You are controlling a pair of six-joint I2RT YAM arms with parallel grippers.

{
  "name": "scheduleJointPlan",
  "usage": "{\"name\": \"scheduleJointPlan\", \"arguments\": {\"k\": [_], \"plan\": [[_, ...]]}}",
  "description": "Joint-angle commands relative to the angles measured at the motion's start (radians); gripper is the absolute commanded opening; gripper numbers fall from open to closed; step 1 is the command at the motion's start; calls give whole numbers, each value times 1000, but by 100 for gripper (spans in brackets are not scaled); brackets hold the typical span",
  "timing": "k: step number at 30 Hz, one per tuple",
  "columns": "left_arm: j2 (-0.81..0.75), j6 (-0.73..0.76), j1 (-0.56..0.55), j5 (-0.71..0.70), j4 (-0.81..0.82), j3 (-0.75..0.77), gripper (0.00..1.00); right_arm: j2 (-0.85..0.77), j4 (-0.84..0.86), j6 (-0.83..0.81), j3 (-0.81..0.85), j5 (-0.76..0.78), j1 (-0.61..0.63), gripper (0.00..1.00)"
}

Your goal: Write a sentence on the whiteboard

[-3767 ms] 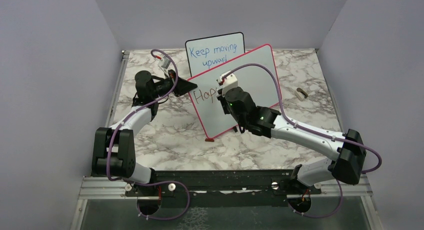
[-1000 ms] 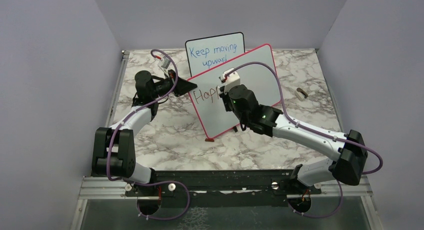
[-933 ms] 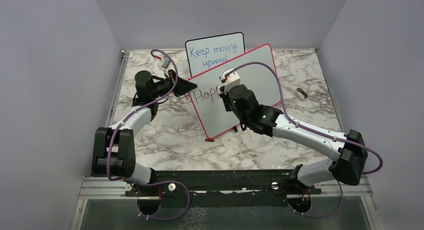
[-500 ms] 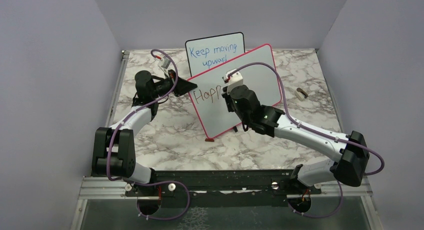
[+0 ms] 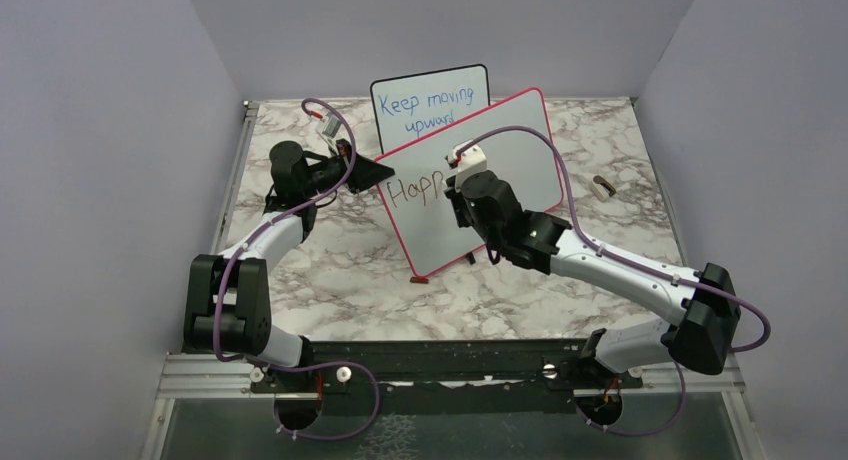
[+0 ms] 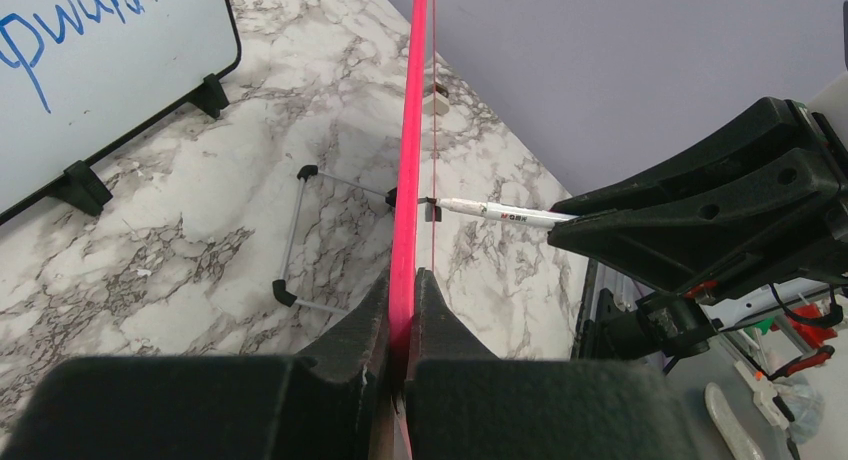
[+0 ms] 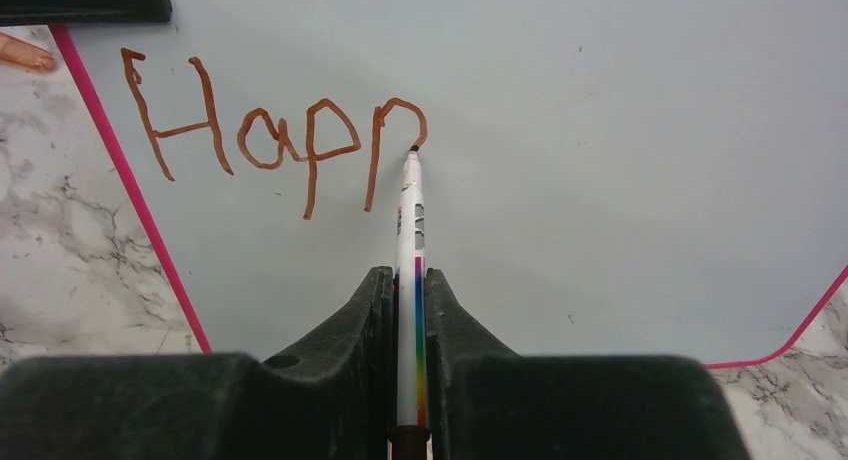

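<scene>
Trouble, if it comes, starts at the left: the left fingers (image 6: 365, 325) are pressed together on the pink frame of the whiteboard (image 5: 520, 150), which stands angled on the marble surface (image 5: 330, 270) before a smaller black-framed board (image 5: 430, 90). If that pinch slips, the whiteboard could swing under the pen's push. On its face the sentence (image 7: 311, 150) reads "Happ". The right fingers (image 7: 365, 320) pinch a marker (image 7: 410, 230), tip touching the second p's bowl; pressing too hard might smear the stroke.

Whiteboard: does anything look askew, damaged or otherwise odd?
The whiteboard stands skewed to the table edges, clamped at one edge by the left gripper, and hides a corner of the black-framed board. No damage shows.
</scene>
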Motion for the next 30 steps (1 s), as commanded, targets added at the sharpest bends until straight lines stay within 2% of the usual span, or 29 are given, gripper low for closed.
{"name": "scheduleJointPlan", "arguments": {"k": [1,18,30], "plan": [[20,51,-5,13,-32,-1,0,-7,-31,13,3,-65,-6,1],[22,51,-5,13,-32,1,0,5,-7,16,22,-115,-4,1],[20,49,-5,14,-34,0,0,-59,-3,6,1,-25,-4,1]]}}
